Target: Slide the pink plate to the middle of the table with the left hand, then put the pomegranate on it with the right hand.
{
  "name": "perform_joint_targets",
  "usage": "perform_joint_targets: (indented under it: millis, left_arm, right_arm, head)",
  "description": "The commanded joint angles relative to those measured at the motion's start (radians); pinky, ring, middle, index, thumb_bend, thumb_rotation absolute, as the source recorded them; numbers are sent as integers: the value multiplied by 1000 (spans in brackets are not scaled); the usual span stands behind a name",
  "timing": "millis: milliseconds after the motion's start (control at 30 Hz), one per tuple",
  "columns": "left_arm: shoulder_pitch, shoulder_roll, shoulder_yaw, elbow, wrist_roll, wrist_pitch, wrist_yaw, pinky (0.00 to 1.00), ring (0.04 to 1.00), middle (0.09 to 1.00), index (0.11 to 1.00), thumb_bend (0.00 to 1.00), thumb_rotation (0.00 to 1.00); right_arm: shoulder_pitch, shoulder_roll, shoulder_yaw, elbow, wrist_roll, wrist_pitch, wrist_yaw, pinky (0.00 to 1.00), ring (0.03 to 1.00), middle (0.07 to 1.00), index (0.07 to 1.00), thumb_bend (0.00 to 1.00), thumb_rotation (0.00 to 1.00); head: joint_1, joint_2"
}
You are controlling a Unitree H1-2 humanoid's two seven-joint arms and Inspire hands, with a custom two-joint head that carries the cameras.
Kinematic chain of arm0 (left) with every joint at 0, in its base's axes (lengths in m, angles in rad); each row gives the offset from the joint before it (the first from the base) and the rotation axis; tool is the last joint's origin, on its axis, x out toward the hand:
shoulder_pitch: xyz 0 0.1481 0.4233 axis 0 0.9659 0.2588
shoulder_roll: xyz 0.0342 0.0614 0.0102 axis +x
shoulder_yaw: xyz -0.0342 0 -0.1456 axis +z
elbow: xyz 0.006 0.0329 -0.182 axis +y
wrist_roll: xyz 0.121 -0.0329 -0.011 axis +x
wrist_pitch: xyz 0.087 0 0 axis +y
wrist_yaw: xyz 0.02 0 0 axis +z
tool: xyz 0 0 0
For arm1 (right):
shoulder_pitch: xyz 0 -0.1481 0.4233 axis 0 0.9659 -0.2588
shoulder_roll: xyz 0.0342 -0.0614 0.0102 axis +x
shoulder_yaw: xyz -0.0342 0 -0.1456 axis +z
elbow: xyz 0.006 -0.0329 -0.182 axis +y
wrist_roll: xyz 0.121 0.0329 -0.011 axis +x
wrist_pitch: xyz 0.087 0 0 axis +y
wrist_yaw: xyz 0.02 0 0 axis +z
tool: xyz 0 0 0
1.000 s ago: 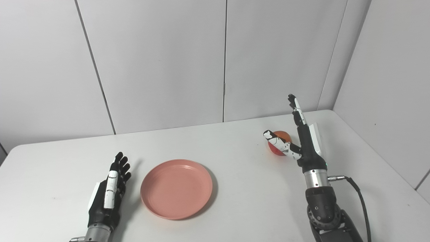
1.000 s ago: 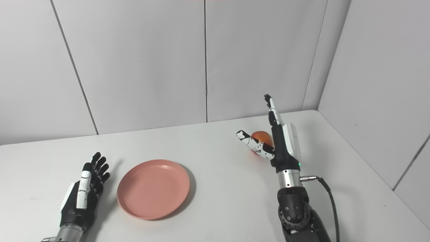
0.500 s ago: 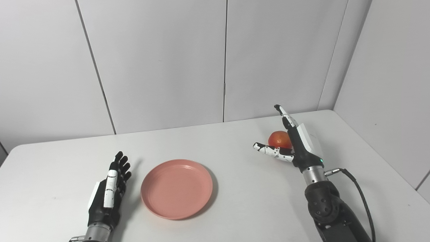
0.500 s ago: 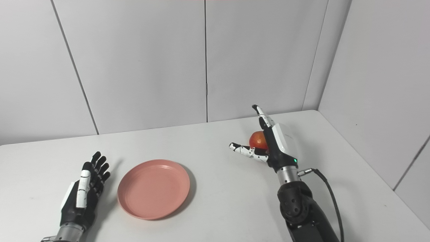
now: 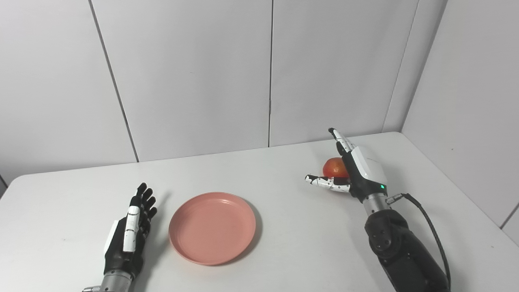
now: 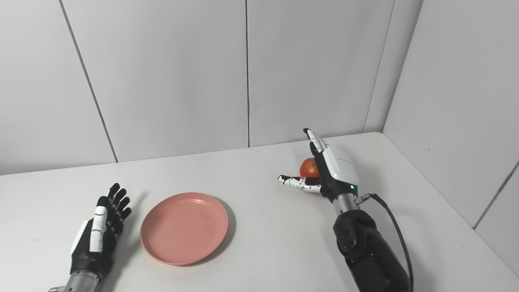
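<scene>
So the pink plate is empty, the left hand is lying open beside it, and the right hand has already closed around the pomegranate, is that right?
Not quite. The right hand is open at the pomegranate, its fingers and thumb spread, as the left eye view shows. The rest holds: the pink plate is empty and the left hand lies open beside it.

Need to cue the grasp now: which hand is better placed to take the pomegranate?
Right. The right hand is open, cupped around the pomegranate, thumb in front and fingers behind. The left hand lies open beside the pink plate, far across the table.
</scene>
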Motion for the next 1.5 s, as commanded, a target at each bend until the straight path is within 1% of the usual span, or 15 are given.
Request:
perform_joint_targets:
  millis: [0,533,767,900,967,1000,1067,1133,1167,1200,1233,1333,1367,1400,1467]
  left_arm:
    - [9,3,0,-7,-15,-1,-12,1000,1000,1000,1000,634,1000]
    - [14,4,-13,-15,-7,-10,-15,1000,1000,1000,1000,655,1000]
    - [20,1,-16,-34,-4,-2,-8,1000,1000,1000,1000,651,1000]
    - [22,0,-19,-38,0,-4,-5,1000,1000,1000,1000,643,1000]
    - [22,1,-20,-38,-3,-6,-6,1000,1000,1000,1000,640,1000]
    - [22,1,-19,-37,-3,-5,-6,1000,1000,1000,1000,640,1000]
    - [22,1,-21,-41,-2,-2,-7,1000,1000,1000,1000,636,1000]
    - [22,0,-22,-41,-2,-1,-6,1000,1000,1000,1000,638,1000]
    - [22,0,-22,-41,-1,-2,-5,1000,1000,1000,1000,640,1000]
    - [23,0,-22,-41,0,-2,-4,1000,1000,1000,1000,643,1000]
    - [23,-1,-23,-42,0,-1,-3,1000,1000,1000,1000,641,1000]
    - [25,-2,-24,-47,0,3,-2,1000,1000,1000,1000,633,1000]
    - [26,-3,-25,-51,3,7,1,1000,1000,1000,1000,631,1000]
    - [26,-3,-26,-54,5,9,2,1000,1000,1000,1000,632,1000]
    - [26,-3,-26,-57,4,13,4,1000,1000,1000,1000,632,1000]
  right_arm:
    - [-66,-41,3,0,-10,-25,-33,891,920,941,956,891,556]
    - [-125,-80,57,129,9,12,21,868,887,900,917,858,381]
    - [-128,-90,58,126,62,45,121,800,865,878,881,829,343]
    - [-129,-97,64,137,59,48,131,773,846,863,863,807,237]
    - [-130,-100,66,145,57,43,127,760,834,853,850,760,125]
    - [-130,-101,67,148,57,41,124,739,812,838,830,690,32]
    - [-129,-101,65,156,58,27,107,701,783,822,815,653,13]
    - [-127,-97,59,162,62,21,86,526,648,777,789,589,2]
    - [-124,-95,57,161,61,23,75,489,619,767,784,579,1]
    - [-123,-94,56,160,60,25,66,379,511,745,765,527,0]
    - [-121,-95,58,161,59,23,59,383,483,747,751,510,0]
    - [-116,-100,66,162,49,24,47,418,472,755,731,498,0]
    - [-114,-101,68,163,47,23,44,431,511,759,725,455,0]
    - [-113,-101,69,164,46,22,42,457,622,764,722,340,0]
    - [-111,-105,75,165,36,15,29,463,642,756,711,309,0]
  head:
    - [1,2]
    - [9,12]
    - [13,20]
    - [16,23]
    - [17,24]
    - [17,24]
    - [18,22]
    - [18,23]
    - [23,27]
    - [23,27]
    - [26,28]
    - [28,28]
    - [28,28]
    - [28,28]
    - [29,32]
